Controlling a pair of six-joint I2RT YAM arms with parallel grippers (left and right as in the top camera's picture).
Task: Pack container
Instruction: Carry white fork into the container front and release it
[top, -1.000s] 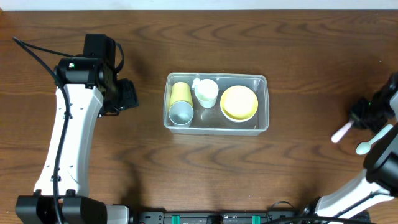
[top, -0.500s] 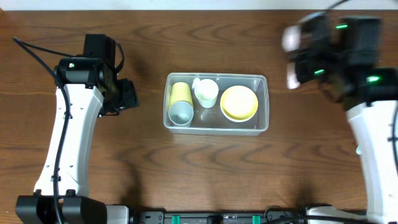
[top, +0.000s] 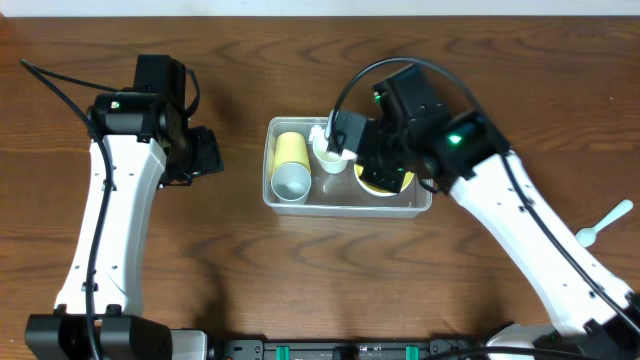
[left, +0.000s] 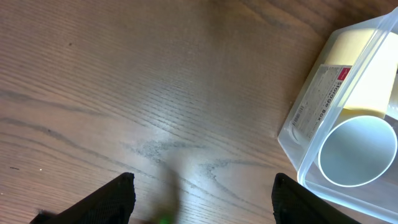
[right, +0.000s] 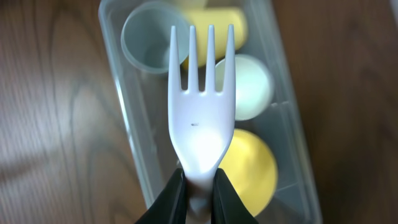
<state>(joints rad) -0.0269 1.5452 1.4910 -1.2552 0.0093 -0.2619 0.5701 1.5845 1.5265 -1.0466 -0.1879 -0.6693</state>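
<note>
Surface: dark brown wood-grain worktop (top: 250, 270), with a pale strip of room past its far edge. A white plastic spoon (top: 605, 222) lies near the right edge, well apart from everything else.

The clear plastic rectangular container (top: 340, 207) with rounded corners and a rim sits mid-worktop, slightly toward the far edge, with its long sides parallel to that edge. It is see-through and upright, with a white printed label (left: 317, 93) on its left end wall. Inside, at the left end, we see a yellow cup (top: 290, 148) on its side and a pale cup mouth (top: 291, 181) next to it. In the middle there's a small white cup (top: 330, 158), and toward the right a round yellow bowl (top: 385, 182), partly under the right arm.

Left tool (left: 202, 194): fingers apart with nothing between them, over bare worktop just left of the container.

Right tool (right: 199, 186): clamped on the handle of a white plastic fork (right: 200, 118), over the container, tines toward the cup end. We can't tell if the fork touches anything.
</note>
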